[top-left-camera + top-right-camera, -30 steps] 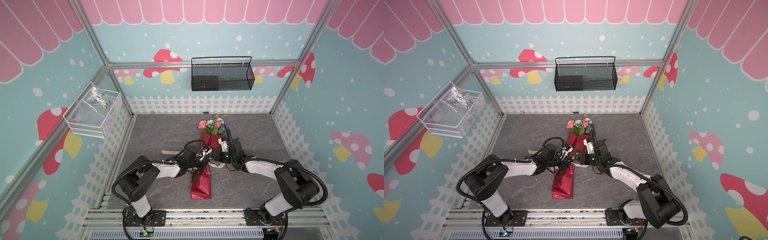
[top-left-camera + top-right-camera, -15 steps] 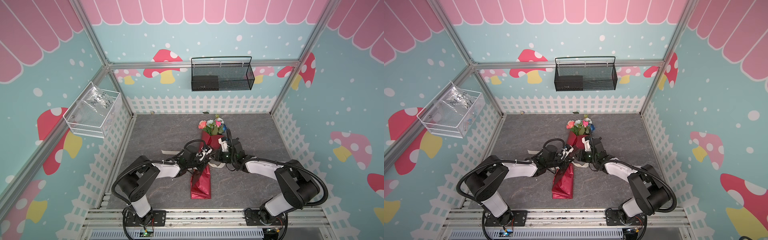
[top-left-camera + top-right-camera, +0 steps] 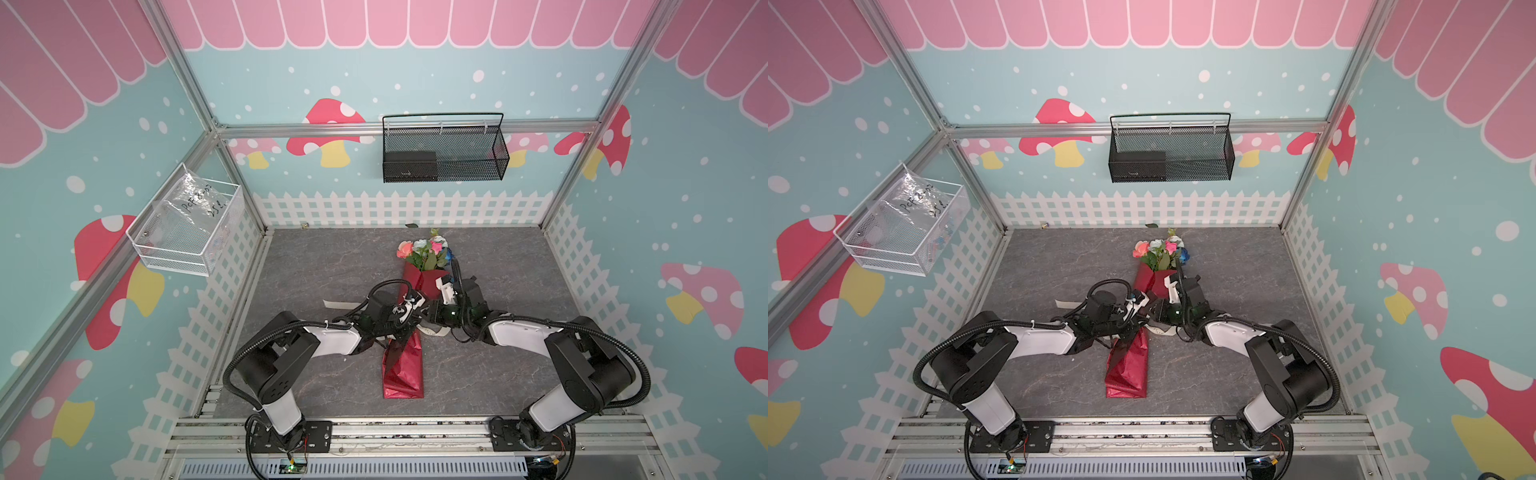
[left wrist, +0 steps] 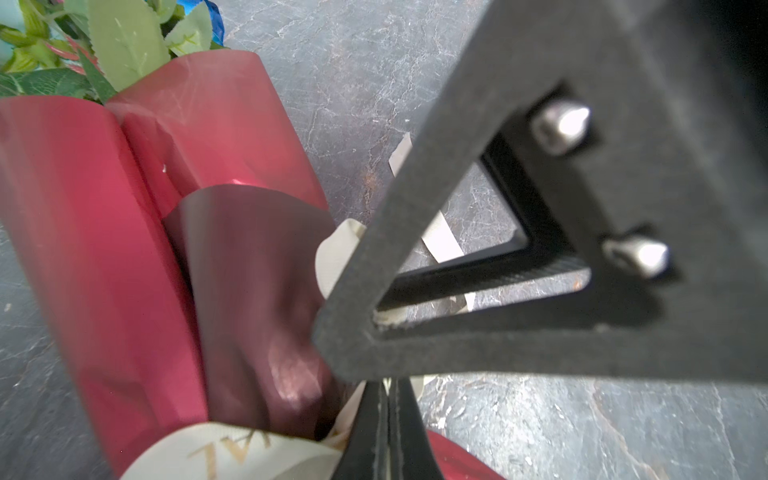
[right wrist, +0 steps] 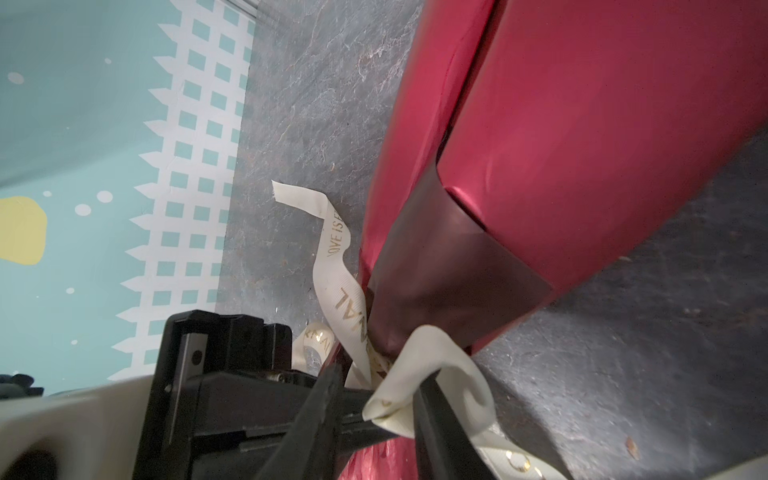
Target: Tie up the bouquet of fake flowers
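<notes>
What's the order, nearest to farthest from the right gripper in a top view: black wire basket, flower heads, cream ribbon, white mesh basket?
1. cream ribbon, right at the right gripper, mid-table.
2. flower heads, just beyond it, toward the back.
3. black wire basket, on the back wall.
4. white mesh basket, on the left wall.

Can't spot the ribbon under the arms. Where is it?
In both top views the cream ribbon sits at the waist of the red-wrapped bouquet, midway across the grey floor, one tail trailing left.
</notes>
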Controlling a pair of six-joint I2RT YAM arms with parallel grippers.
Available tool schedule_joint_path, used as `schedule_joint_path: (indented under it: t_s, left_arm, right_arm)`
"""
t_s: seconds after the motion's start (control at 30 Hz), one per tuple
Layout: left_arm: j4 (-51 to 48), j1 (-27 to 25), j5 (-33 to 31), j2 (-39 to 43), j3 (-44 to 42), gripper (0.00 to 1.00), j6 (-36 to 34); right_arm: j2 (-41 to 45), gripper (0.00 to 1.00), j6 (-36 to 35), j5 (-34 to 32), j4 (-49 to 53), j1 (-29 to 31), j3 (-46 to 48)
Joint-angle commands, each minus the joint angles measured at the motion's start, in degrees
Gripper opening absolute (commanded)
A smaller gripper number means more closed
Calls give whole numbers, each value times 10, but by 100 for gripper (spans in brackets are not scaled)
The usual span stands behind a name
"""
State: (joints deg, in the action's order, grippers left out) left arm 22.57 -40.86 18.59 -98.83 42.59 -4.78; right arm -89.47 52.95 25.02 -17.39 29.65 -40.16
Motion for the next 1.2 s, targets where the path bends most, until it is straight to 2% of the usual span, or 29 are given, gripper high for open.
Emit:
schedule_joint_path:
  t_s: [0.0, 0.67, 0.93, 1.07, 1.17]
  left_arm:
    - [5, -6, -2, -5, 13, 0, -16]
    - [-16, -11, 7, -19, 30, 0, -21]
    - [-4, -11, -6, -11, 22, 2, -4]
    - [14, -10, -15, 6, 7, 11, 29]
    - [33, -4, -20, 40, -21, 28, 61]
  right_arm:
    - [-14, 35, 6, -5, -12, 3, -15]
    - [-36, 37, -13, -12, 0, 19, -29]
    - [-22, 2, -21, -24, 8, 19, -11]
    - [-23, 0, -24, -39, -11, 19, -5]
    - [-22, 0, -23, -41, -21, 19, -3]
